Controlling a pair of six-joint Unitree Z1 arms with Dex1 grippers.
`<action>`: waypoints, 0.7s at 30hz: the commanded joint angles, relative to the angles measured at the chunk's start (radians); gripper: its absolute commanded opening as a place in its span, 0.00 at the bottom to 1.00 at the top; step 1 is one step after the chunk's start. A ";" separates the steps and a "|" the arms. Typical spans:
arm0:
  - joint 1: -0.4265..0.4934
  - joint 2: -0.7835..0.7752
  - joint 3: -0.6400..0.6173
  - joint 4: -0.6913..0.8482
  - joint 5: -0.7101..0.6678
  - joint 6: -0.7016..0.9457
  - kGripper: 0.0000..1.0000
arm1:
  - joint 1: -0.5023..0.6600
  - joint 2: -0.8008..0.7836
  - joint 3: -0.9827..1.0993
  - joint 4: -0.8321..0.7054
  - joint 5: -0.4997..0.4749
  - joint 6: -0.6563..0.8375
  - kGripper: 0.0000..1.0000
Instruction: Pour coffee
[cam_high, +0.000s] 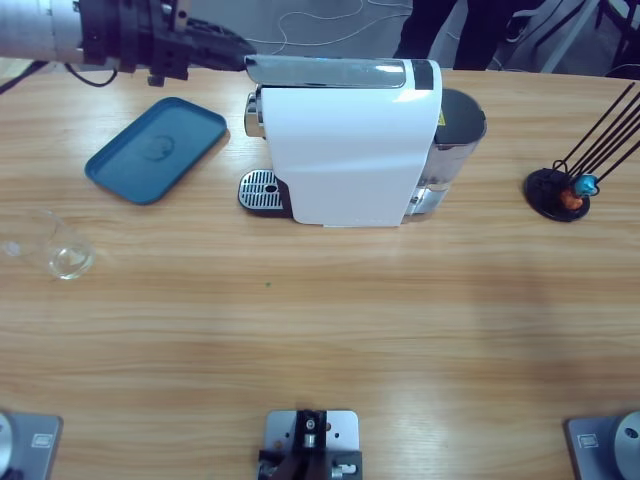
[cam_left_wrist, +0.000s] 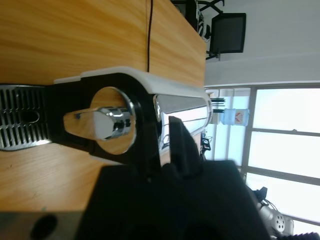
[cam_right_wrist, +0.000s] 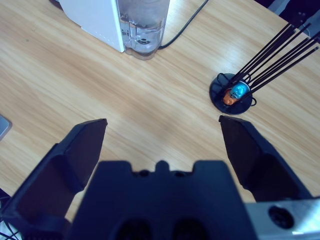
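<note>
The left wrist view alone shows the chrome spout of the white coffee machine, with the left hand at its silver lever; whether that hand is closed I cannot tell. The right hand hangs wide open above the worktop, outside the high view. A glass cup and a blue tray lie left of the machine, and a capsule stand lies to its right.

Open wood in front, clutter along the back half of the long wooden table

The white box-shaped coffee machine blocks the middle; the left arm's black gripper is right at its chrome lever. A blue plastic tray and a clear glass cup take up the left side, and a black wire capsule stand the right; between them stands the coffee machine.
</note>
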 joint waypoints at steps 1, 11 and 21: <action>-0.038 -0.129 -0.061 -0.079 -0.030 -0.035 0.00 | 0.011 -0.003 0.015 0.000 0.009 0.013 1.00; -0.160 -0.432 0.045 0.376 0.382 0.765 0.82 | 0.010 0.156 -0.070 -0.015 -0.264 0.183 1.00; -0.377 -0.656 0.321 0.507 0.712 1.106 0.99 | -0.150 0.435 0.189 -0.484 -0.315 0.373 0.98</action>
